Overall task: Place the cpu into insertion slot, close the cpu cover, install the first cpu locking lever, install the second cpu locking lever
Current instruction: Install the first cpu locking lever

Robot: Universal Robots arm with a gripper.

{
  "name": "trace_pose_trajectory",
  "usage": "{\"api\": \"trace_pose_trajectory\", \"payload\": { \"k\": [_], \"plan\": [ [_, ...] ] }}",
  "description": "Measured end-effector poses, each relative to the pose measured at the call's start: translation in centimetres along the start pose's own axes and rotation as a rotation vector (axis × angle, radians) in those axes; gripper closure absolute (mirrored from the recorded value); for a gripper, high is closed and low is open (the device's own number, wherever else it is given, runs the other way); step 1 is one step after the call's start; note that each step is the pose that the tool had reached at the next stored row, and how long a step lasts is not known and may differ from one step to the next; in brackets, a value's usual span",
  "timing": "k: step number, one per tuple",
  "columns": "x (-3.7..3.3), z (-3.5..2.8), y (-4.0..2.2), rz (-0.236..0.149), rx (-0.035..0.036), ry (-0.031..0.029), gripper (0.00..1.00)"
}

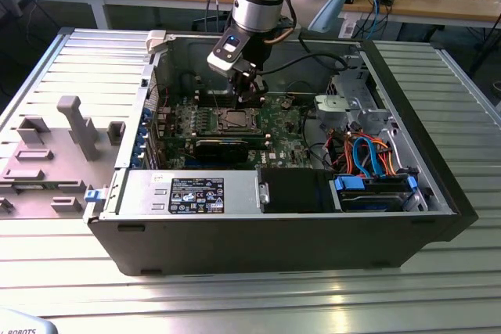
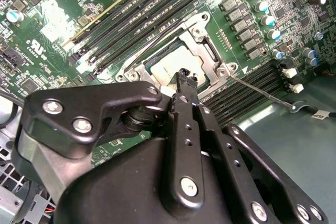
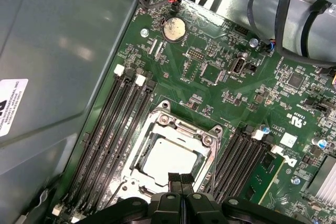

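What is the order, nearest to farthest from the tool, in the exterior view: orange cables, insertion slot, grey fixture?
1. insertion slot, right by the tool.
2. orange cables, inside the case, exterior view's right.
3. grey fixture, outside the case, exterior view's left.

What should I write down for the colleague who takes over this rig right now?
The gripper is shut and holds nothing; its tips are at the edge of the cpu.
Done: the cpu sits in the insertion slot, and the cpu cover seems to be down over it.
Left: the locking levers. One lever rod lies out to the side of the socket, apparently unlatched.
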State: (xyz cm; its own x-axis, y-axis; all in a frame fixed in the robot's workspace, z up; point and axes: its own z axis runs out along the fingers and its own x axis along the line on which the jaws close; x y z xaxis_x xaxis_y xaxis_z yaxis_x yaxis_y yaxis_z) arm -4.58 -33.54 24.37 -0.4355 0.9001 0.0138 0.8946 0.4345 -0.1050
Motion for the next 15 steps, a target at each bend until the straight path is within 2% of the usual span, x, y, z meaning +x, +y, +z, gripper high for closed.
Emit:
{"api": "trace_pose_trajectory", "payload": {
  "k": [11, 15],
  "plan": [
    [0.00, 0.00, 0.00, -0.014, 0.0002, -0.0014, 0.89],
    [0.00, 0.00, 0.00, -0.040, 0.0006, -0.0042, 0.89]
  ]
}}
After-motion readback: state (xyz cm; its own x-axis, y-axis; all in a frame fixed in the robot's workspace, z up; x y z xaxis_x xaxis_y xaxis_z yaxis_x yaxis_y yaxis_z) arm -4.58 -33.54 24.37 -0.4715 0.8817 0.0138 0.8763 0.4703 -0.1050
